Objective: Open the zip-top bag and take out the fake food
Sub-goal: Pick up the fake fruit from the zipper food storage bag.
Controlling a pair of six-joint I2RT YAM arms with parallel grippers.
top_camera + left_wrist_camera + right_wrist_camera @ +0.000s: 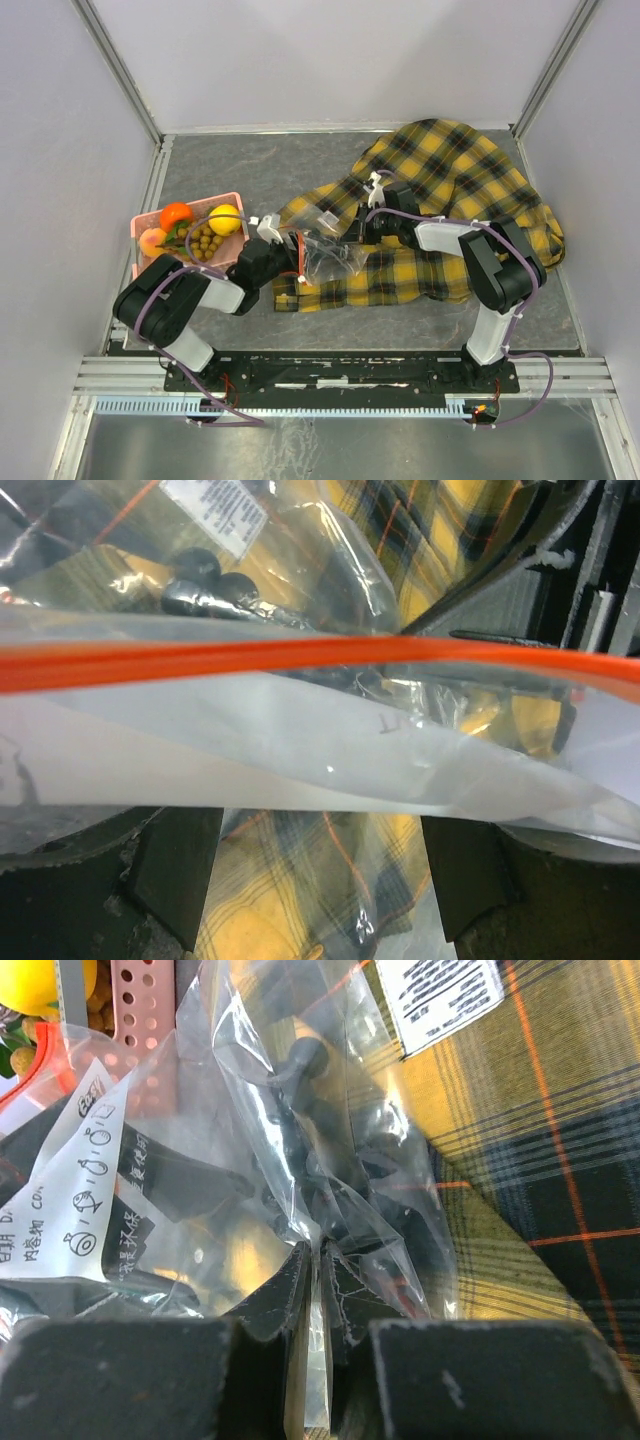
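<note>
Squinting at the writing first: the small white label [445, 990] on the cloth beside the clear crinkly zip-top bag [250, 1110] has a few lines of dark print, too blurry for me to read. There's also a white printed panel [75, 1200] at 9 o'clock in the right wrist view, with Chinese characters and little pictograms, but it's too crumpled to make out properly. The bag's red-orange zip strip [300, 655] runs 9 to 3 o'clock across the left wrist view, and I can't tell if it's sealed. Inside the bag are dark round berries [200, 575], up at 11 o'clock beside the label. Most of the fake food [205, 240] sits in the pink perforated plastic basket [150, 1010], at 9 o'clock from the bag in the top view: an orange round fruit [176, 213], a yellow one [224, 218], a peachy one [152, 241] and the tan grape bunch. The bag is mid-table between the two arms, over the near-left edge of the yellow-black plaid cloth [470, 170], which spreads off toward 2 o'clock. The right gripper [315, 1260] is pinched tight on a fold of the bag's plastic. The left gripper [320, 830] stands wide, with the zip edge stretched across in front of its fingers.
</note>
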